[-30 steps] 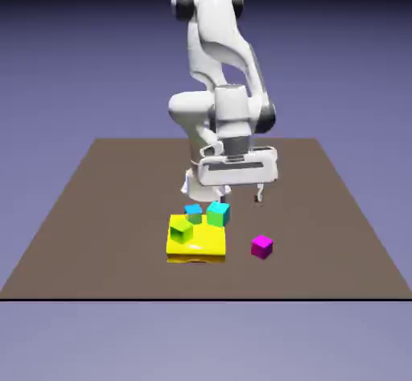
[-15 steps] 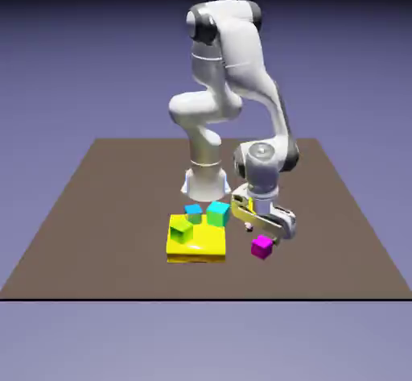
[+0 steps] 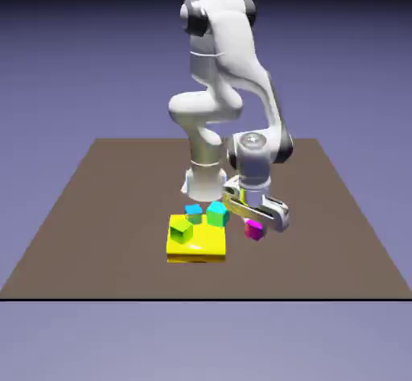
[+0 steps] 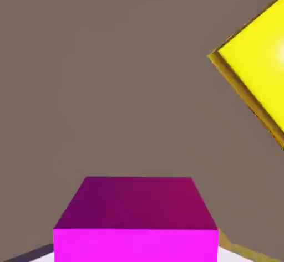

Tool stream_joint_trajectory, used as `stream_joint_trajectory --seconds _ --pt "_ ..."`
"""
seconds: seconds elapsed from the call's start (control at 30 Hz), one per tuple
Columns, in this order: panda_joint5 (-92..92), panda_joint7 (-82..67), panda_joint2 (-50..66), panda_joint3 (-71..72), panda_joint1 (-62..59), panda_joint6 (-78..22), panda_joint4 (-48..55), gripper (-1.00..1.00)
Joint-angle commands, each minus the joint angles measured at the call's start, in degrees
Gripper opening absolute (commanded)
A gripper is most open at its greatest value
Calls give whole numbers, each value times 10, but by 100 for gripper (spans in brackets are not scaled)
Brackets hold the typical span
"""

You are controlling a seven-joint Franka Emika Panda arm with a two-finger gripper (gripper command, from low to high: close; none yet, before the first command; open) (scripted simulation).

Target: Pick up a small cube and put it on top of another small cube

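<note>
raised and drawn inward within the last second, the gripper (image 3: 253,222) clasped the magenta cube (image 3: 255,230) above the table (image 3: 322,258), its pick apparently made, the next move likely calling for a carry toward the cubes by the yellow block (image 3: 197,248).

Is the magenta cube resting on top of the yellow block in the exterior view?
No, the magenta cube is up at the gripper's fingers, apart from the yellow block.

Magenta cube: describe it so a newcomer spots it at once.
Find the white robot arm reaching over the brown table. Follow it down to the gripper; the magenta cube is held between its jaws. Its neighbours, green, blue and cyan, are all outside the grip.
</note>
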Motion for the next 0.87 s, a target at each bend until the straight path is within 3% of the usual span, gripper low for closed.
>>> stream_joint_trajectory --seconds 0.0,0.33,0.57,0.6,0.83 --pt "-7 -22 -13 -3 -11 -16 0 -100" --pt "-72 -244 -141 -26 -215 -164 2 -100" --pt "-66 -248 -41 -23 -212 -35 -27 -100" --pt "-66 -248 -41 -23 -212 -35 -27 100" --pt "-72 -244 -141 -26 -215 -164 2 100"
